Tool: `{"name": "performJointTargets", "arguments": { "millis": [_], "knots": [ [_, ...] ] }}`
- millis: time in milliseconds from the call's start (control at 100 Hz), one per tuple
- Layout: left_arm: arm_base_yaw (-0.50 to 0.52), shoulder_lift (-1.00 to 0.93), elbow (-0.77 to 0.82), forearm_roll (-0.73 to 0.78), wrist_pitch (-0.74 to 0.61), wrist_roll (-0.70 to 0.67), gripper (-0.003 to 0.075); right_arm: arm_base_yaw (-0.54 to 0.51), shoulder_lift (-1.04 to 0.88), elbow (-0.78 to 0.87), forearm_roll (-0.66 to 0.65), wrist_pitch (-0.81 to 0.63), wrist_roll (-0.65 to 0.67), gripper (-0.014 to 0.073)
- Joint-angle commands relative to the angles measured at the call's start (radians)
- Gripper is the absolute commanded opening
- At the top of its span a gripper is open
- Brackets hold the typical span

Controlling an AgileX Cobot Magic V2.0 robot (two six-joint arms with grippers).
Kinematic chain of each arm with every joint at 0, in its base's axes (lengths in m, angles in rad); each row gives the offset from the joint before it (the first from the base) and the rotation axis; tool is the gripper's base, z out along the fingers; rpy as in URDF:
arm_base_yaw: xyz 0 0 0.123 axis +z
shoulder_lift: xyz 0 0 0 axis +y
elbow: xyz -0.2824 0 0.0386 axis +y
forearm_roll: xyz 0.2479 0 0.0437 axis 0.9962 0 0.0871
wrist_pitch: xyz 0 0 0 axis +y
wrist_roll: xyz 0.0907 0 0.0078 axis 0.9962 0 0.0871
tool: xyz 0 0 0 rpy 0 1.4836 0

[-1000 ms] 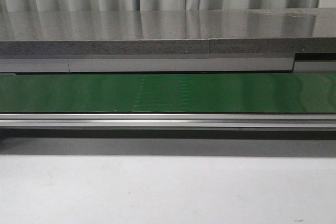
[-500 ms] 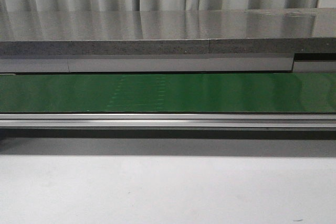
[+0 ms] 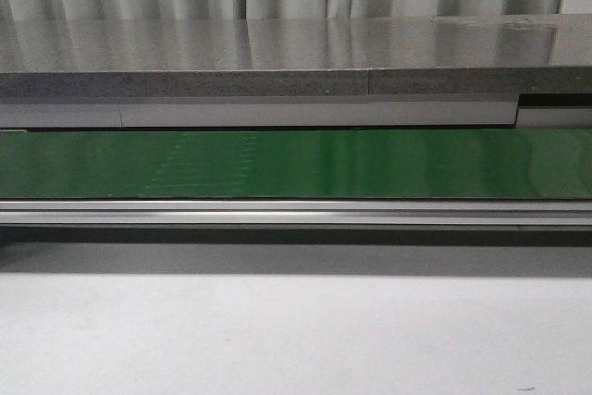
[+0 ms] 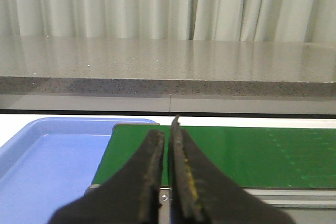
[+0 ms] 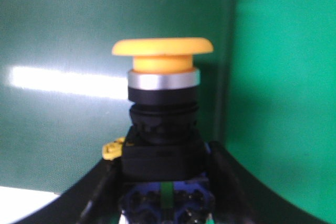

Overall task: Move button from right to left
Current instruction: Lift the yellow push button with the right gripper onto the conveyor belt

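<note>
Two black fingers (image 5: pixel 223 182) of my right gripper (image 5: pixel 163 192) sit on either side of the button (image 5: pixel 163 124), pressed against the flanks of its black boxy body, so the jaws are clamped on it. I see the button standing lengthwise between them: its bluish base with a green strip lies deepest in the grip, a small yellow tab shows at one side of the body, then come the black collar, a silver ring and the round yellow-orange cap pointing away from the wrist. Behind the cap I see only green belt surface, with a pale glare streak across it and a metal rail at the far edge of that view. I cannot tell from these pictures whether the button touches the belt.

My left gripper (image 4: pixel 168 177) has its two dark fingers together, a thin slit between them and nothing in it. It hangs over the near edge of the green conveyor belt (image 4: pixel 247 156), close to the belt's end. A blue tray (image 4: pixel 47 166) lies just beside that end. Beyond the belt runs a grey stone-look counter (image 4: pixel 168 66) with pale curtains (image 4: pixel 131 3) behind.

Neither arm nor the button appears in the front view, which shows the belt, its aluminium rail (image 3: pixel 296 212) and the white bench (image 3: pixel 296 339).
</note>
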Motion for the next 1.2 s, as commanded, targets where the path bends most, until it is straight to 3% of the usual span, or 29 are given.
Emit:
{"name": "performJointTargets", "arguments": {
  "millis": [0,340,580,680,820,1040,1190],
  "knots": [
    [-0.009,-0.036,0.041,-0.003,-0.079,-0.010,0.0005,0.011,-0.042,0.012,0.000,-0.082,0.004,0.0244],
    [-0.009,-0.036,0.041,-0.003,-0.079,-0.010,0.0005,0.013,-0.039,0.040,0.001,-0.132,0.004,0.0259],
    [-0.009,-0.036,0.041,-0.003,-0.079,-0.010,0.0005,0.013,-0.037,0.040,0.001,-0.121,0.004,0.0506],
    [-0.009,-0.036,0.041,-0.003,-0.079,-0.010,0.0005,0.013,-0.037,0.040,0.013,-0.119,0.004,0.0566],
    [-0.009,-0.036,0.041,-0.003,-0.079,-0.010,0.0005,0.013,-0.038,0.040,0.056,-0.119,-0.014,0.0573],
    [-0.009,-0.036,0.041,-0.003,-0.079,-0.010,0.0005,0.061,-0.073,0.039,0.222,-0.110,-0.145,0.0573],
    [-0.009,-0.036,0.041,-0.003,-0.079,-0.010,0.0005,0.103,-0.120,0.040,0.235,-0.123,-0.151,0.0572]
  ]
}}
